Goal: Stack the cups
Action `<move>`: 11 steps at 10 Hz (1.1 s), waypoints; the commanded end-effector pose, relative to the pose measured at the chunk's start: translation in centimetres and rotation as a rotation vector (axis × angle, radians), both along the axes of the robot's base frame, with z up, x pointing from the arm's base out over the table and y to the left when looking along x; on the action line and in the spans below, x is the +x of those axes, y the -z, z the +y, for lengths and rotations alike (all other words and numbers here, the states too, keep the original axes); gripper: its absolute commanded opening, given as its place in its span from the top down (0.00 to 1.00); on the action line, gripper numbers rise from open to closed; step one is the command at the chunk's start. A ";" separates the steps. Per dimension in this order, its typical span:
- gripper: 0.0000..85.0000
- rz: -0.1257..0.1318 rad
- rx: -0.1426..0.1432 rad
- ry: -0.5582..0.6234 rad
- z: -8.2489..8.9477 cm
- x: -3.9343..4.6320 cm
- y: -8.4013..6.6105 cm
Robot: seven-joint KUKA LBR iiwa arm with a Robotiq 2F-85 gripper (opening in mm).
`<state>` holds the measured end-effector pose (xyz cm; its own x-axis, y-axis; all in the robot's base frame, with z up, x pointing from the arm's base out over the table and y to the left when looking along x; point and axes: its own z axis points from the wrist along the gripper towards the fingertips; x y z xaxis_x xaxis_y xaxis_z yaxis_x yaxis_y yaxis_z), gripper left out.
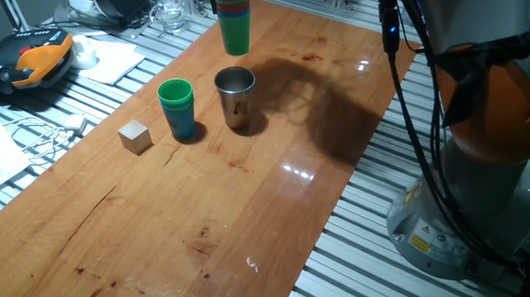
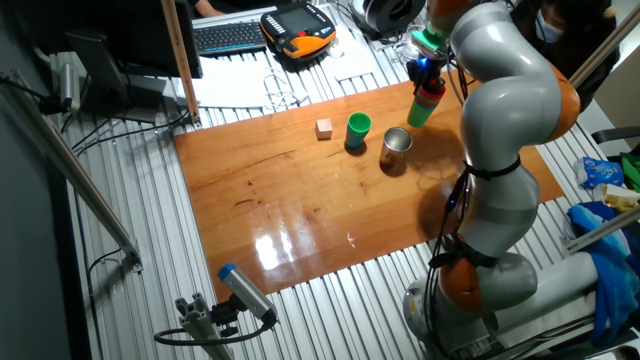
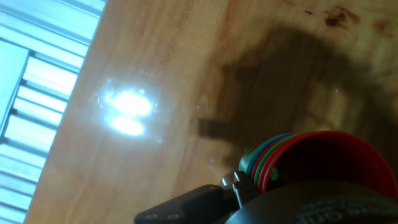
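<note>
Nearest the camera in one fixed view, the wooden table [image 1: 195,236] is bare board, its right edge meeting slatted aluminium rails [image 1: 350,264]. Farther in, a small wooden cube [image 1: 135,137] sits near the left edge, with cables and paper just past that edge. Beside the cube, apart from it, stands a short nested stack, green cup on blue [image 1: 176,107], upright. Just right of that, not touching, stands the steel cup [image 1: 235,95], upright and mouth up. Beyond both, toward the far edge, a taller nested stack with red uppermost and green lowest [image 1: 235,21] hangs clear of the board, held at its top by the gripper [image 2: 428,78]; the jaws are closed on it, though the fingers themselves are mostly hidden. Hand view shows the rims of that stack [image 3: 311,158], red, green and blue, over open wood with a glare patch, the rail edge off to the left. Open board lies to the right of the steel cup.
</note>
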<state>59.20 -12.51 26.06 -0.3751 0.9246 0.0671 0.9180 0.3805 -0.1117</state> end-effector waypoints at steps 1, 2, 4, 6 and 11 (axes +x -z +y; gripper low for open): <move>1.00 0.004 -0.001 0.004 0.3 -0.13 0.0; 1.00 0.009 0.003 0.008 0.4 -0.25 -0.1; 1.00 0.020 0.005 0.014 1.0 -0.61 -0.2; 1.00 0.023 0.008 0.030 2.2 -1.26 0.1; 1.00 0.016 -0.001 0.064 4.9 -3.07 0.7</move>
<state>56.09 -7.55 25.21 -0.3124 0.9474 0.0691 0.9396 0.3189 -0.1243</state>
